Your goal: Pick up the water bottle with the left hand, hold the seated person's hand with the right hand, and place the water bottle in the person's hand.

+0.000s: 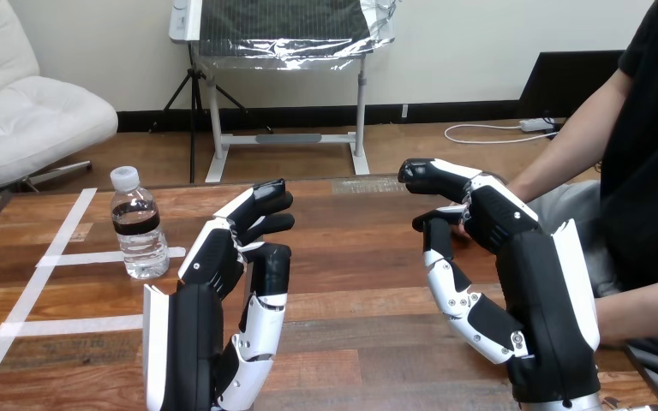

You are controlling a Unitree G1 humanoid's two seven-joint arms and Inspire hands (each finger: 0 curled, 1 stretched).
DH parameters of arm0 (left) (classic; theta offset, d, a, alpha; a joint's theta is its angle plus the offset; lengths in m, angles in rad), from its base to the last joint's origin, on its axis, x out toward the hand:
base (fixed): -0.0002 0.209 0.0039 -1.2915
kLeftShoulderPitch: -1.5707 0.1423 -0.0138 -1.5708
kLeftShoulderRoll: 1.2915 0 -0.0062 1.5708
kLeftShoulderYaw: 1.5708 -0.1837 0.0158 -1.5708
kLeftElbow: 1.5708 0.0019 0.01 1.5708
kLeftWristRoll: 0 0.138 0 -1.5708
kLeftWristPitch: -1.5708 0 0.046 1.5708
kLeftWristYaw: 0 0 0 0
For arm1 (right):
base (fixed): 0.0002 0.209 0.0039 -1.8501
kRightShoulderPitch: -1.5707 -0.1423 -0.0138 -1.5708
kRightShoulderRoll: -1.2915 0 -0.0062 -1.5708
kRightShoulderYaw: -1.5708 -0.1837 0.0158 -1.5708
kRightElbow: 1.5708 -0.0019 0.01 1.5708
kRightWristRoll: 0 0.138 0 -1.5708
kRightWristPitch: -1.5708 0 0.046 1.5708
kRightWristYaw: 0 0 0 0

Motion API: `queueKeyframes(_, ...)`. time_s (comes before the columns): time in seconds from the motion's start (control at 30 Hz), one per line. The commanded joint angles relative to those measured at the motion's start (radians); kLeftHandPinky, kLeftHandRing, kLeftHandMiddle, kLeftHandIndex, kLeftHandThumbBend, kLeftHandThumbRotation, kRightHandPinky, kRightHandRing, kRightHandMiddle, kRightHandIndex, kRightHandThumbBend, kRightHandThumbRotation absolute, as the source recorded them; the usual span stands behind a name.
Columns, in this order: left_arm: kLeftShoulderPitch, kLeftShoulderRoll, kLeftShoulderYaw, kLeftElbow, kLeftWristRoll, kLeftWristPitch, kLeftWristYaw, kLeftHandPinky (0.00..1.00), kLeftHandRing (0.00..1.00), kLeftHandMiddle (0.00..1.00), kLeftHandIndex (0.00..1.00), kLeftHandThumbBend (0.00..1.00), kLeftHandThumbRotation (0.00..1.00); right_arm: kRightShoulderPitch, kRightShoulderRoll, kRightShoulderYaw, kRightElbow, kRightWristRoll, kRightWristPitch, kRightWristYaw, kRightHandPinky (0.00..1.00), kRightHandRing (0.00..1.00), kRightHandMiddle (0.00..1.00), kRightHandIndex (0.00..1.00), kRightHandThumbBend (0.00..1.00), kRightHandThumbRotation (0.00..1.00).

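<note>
A clear water bottle with a white cap and a dark label stands upright on the wooden table at the left. My left hand hovers to the right of it, apart from it, its fingers relaxed and holding nothing. My right hand is raised at the right, its fingers loosely extended towards the left. The person's hand lies just behind it and is mostly hidden; their forearm comes in from the upper right. I see no finger closed round it.
White tape lines cross the table's left part, near the bottle. The person sits at the right edge, with their other forearm low at the right. Bare table lies between my two hands.
</note>
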Motion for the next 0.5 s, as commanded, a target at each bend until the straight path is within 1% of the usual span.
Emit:
queueKeyframes(0.0,-0.015,-0.096,0.001,-0.025,0.002,-0.020,0.007,0.59,0.71,0.75,0.75,0.33,0.78,-0.041,0.010,-0.008,-0.016,0.009,-0.008,0.001,0.57,0.74,0.78,0.71,0.05,0.00)
queueKeyframes(0.13,-0.014,-0.097,0.001,-0.028,0.004,-0.016,0.007,0.59,0.71,0.75,0.75,0.33,0.78,-0.040,0.011,-0.010,-0.018,0.000,-0.004,-0.002,0.57,0.74,0.78,0.71,0.05,0.00)
queueKeyframes(0.33,-0.014,-0.094,-0.001,-0.036,-0.014,-0.016,-0.001,0.59,0.71,0.75,0.75,0.32,0.78,-0.041,0.010,-0.010,-0.022,0.002,0.001,0.001,0.57,0.74,0.77,0.71,0.05,0.00)
queueKeyframes(0.47,-0.010,-0.090,0.011,-0.057,0.004,0.001,0.001,0.60,0.71,0.75,0.75,0.32,0.77,-0.042,0.010,-0.011,-0.021,-0.002,0.001,-0.001,0.57,0.74,0.77,0.71,0.05,0.00)
